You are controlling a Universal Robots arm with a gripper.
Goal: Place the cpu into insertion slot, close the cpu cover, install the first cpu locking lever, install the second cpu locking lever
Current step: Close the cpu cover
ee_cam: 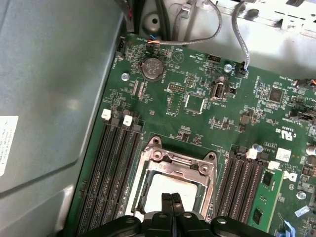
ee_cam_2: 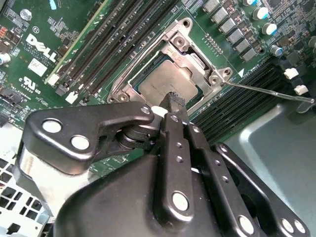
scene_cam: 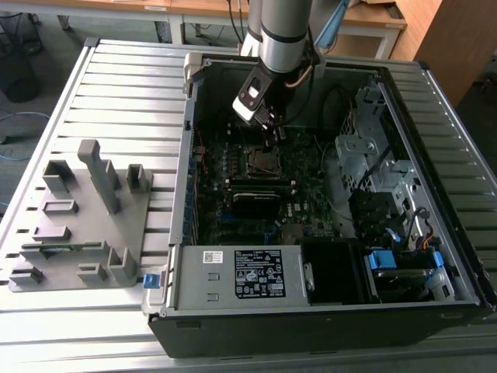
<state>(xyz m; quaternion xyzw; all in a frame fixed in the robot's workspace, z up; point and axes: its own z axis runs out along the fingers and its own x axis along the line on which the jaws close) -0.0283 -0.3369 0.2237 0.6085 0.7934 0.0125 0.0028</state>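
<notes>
Exterior view, arm: the gripper is down inside the open computer case, hanging right over the insertion slot on the green board.
Exterior view, surroundings: a grey fixture block sits on the slatted table at the exterior view's left, a narrow gap away from the case.
Second wrist view, fingers: here they are, the fingertips pressed together into one narrow black point with nothing between them. The point is right at the chip's top, and I cannot tell whether it touches.
Second wrist view, cpu: lying flat in the slot, its grey metal top showing through the cut-out.
Second wrist view, cpu cover: down flat, framing the chip.
Second wrist view, lever: a thin metal rod juts out from the socket's corner, across the long black slots.
First wrist view, socket: the same closed fingers poke in over the pale chip. The silver frame lies around it, with long dark slots on both sides.
</notes>
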